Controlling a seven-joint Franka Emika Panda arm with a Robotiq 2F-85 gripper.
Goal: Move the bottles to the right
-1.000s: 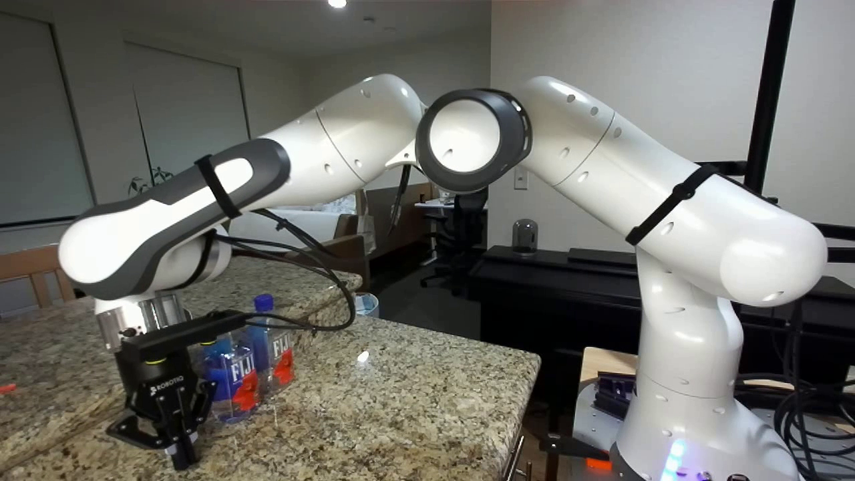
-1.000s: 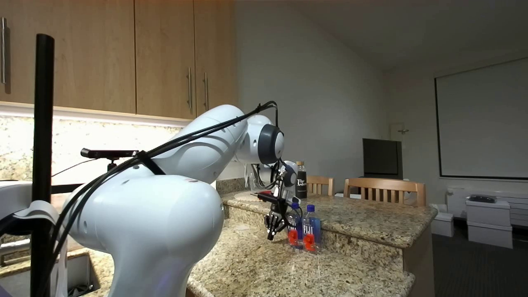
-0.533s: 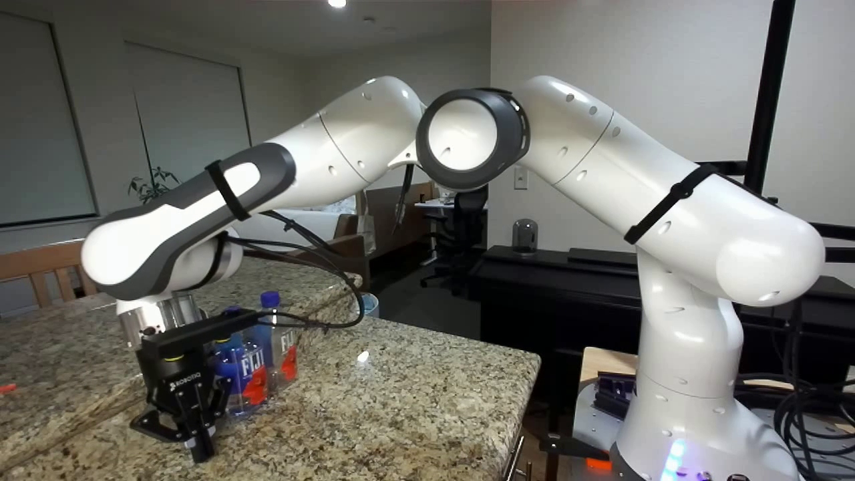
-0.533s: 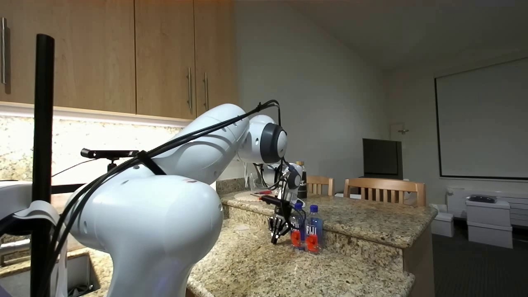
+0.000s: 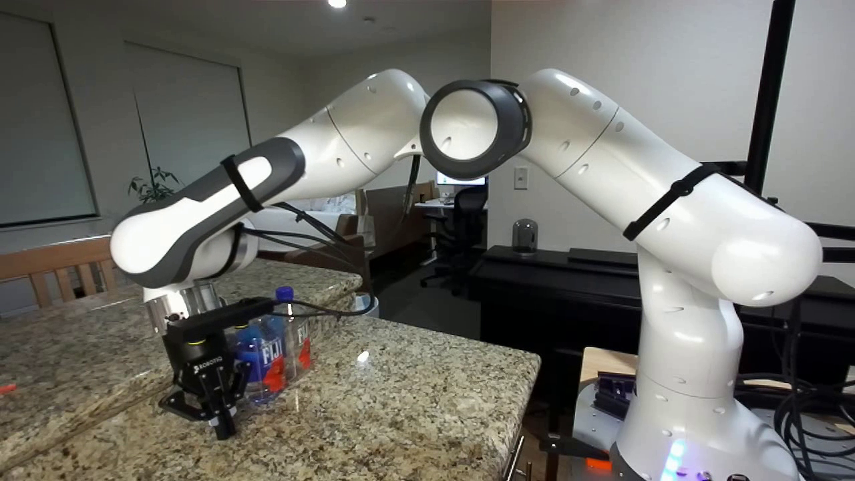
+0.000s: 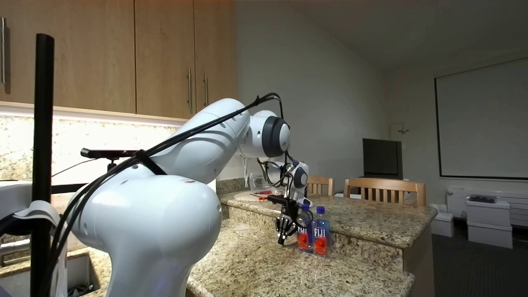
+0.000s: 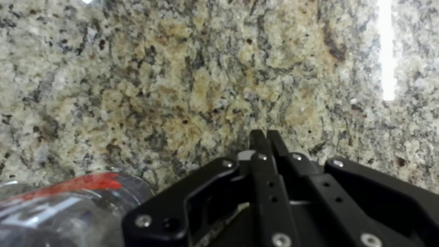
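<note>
Two clear water bottles with blue caps, FIJI lettering and red flower marks stand upright, side by side, on the granite counter. The nearer bottle shows also in an exterior view and, cut by the frame edge, in the wrist view. The farther bottle shows beyond it, also in an exterior view. My gripper points down, low over the counter, fingers shut with nothing between them. Its side is against or very close to the nearer bottle; contact cannot be told. It also shows in an exterior view.
A raised granite ledge runs behind the bottles. The lower counter ends at an edge on the right in an exterior view. Red-handled tools lie on the ledge. Wooden chairs stand behind it.
My gripper and both bottles have shifted steadily to the right in both exterior views, the bottles sliding upright along the counter. The fingers stay shut.
</note>
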